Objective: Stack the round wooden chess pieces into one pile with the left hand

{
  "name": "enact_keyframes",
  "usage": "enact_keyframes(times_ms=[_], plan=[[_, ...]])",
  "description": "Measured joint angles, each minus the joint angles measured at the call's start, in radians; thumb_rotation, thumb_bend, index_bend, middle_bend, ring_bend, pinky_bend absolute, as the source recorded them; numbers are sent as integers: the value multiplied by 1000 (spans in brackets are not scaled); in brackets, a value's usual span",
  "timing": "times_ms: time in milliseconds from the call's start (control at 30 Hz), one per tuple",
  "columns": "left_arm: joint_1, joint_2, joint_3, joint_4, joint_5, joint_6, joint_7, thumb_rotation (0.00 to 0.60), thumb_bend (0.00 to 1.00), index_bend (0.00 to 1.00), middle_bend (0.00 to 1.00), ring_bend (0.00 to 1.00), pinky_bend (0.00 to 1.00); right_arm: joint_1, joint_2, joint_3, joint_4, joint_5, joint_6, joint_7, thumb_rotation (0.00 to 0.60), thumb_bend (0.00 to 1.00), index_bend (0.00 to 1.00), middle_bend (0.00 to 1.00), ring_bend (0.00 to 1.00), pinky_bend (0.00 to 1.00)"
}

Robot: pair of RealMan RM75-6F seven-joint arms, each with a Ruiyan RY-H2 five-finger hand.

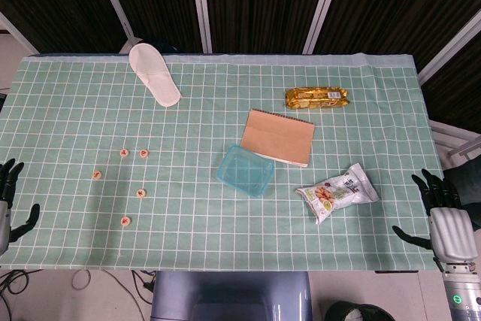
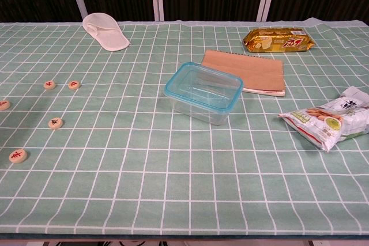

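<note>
Seeing 5 round wooden chess pieces (image 1: pixel 124 187) scattered apart on my surface (image 1: pixel 225 246) at left, my left hand (image 1: pixel 7 193) and right hand (image 1: pixel 443 219) both spread, holding nothing, at the edges.

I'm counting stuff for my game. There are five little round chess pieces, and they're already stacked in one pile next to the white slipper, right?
Not quite. There are five chess pieces, but they are not stacked: in the head view each lies flat on its own, spread apart on the green checked cloth, nearer the front than the white slipper. None sits on another.
</note>
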Motion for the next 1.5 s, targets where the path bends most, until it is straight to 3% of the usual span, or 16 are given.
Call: enact_keyframes(times_ms=[933, 1100, 1300, 1500], plan=[[-4, -5, -1, 4, -6, -10, 4, 600, 315, 34, 0, 0, 59, -1, 3, 0, -3, 5, -4, 2, 600, 205, 98, 0, 63, 0], [-7, -9, 3, 7, -4, -16, 12, 600, 299, 84, 0, 0, 58, 0, 3, 1, -5, 6, -5, 2, 600, 204, 98, 0, 63, 0], [-11, -8, 23, -3, 14, -36, 30, 600, 293, 146, 0, 0, 51, -2, 4, 0, -7, 6, -3, 3, 600, 204, 98, 0, 63, 0], [-24, 15, 75, -45, 63, -95, 26, 600, 267, 194, 0, 0, 49, -3, 4, 0, -8, 4, 0, 2, 600, 205, 98, 0, 63, 0]])
